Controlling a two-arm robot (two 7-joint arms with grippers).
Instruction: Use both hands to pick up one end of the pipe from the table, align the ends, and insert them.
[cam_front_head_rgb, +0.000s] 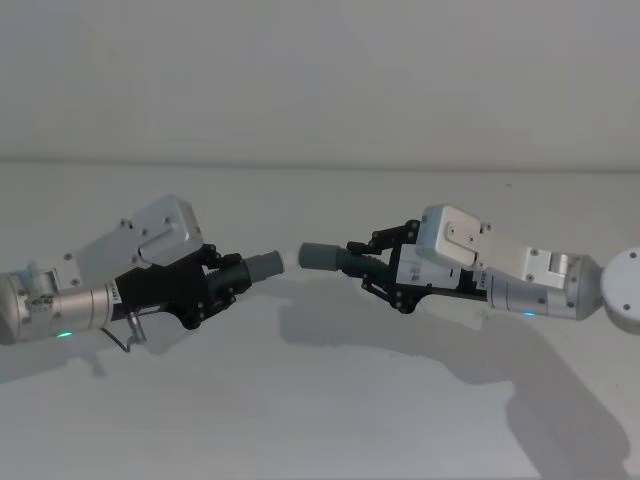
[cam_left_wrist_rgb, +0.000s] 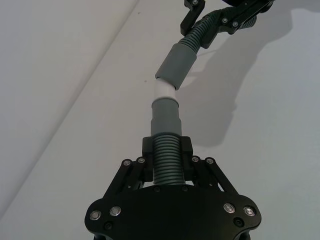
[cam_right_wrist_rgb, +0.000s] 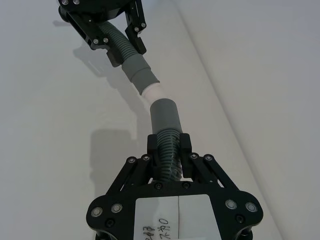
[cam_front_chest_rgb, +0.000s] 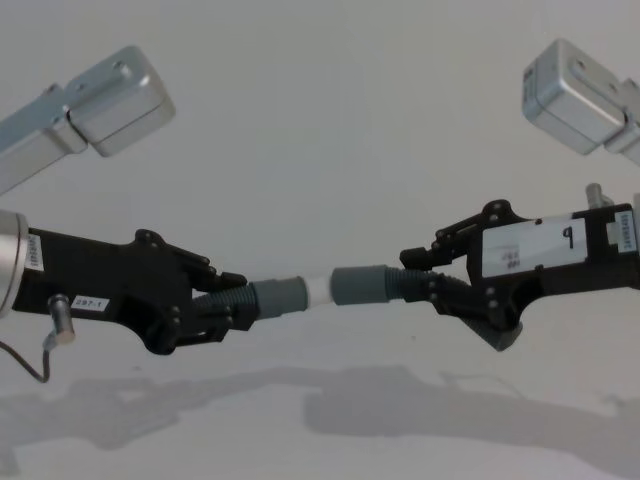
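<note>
Both pieces of the pipe are held in the air above the table (cam_front_head_rgb: 300, 420). My left gripper (cam_front_head_rgb: 225, 276) is shut on the ribbed part of the piece with the white tip (cam_front_chest_rgb: 318, 290); its grey cuff (cam_front_chest_rgb: 278, 297) points right. My right gripper (cam_front_head_rgb: 366, 265) is shut on the ribbed part of the other piece, whose plain grey cuff (cam_front_chest_rgb: 362, 284) points left. The ends face each other almost in line, and the white tip (cam_left_wrist_rgb: 163, 90) reaches the mouth of the plain cuff (cam_left_wrist_rgb: 176, 65). The right hose's far part shows below its gripper.
The white table (cam_front_chest_rgb: 320, 440) carries only the arms' shadows under the grippers. A pale wall (cam_front_head_rgb: 320, 70) rises behind the table's far edge. The right arm's round joint (cam_front_head_rgb: 625, 290) sits at the right border.
</note>
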